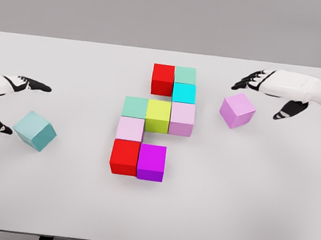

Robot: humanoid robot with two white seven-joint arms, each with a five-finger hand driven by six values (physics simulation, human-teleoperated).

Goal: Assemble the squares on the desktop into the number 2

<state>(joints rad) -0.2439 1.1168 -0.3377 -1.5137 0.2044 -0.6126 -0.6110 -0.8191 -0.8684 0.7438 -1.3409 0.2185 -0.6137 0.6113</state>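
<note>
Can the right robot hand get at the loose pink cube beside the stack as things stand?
Probably yes. The right robot hand hovers open just above and right of the pink cube, which sits apart from the assembled cubes, with bare table around it and nothing between.

Landmark: yellow-green cube (pixel 157 115), middle of the partly built figure on the white table (pixel 149 217).
Top row: red cube (pixel 163 79) and mint cube (pixel 185 75) up and right of it, cyan cube (pixel 184 92) beneath the mint.
Middle row: green cube (pixel 135 106) touching its left, pale pink cube (pixel 182 118) touching its right.
Lower part: light pink cube (pixel 130 129), then lower red cube (pixel 125 157) beside magenta cube (pixel 151 162).
Loose: teal cube (pixel 34 130) far left, tilted; lilac cube (pixel 237 110) right.
Left hand (pixel 3 102): fingers spread around the teal cube, apparently not touching.
Right hand (pixel 271 89): open, just beyond the lilac cube.
</note>
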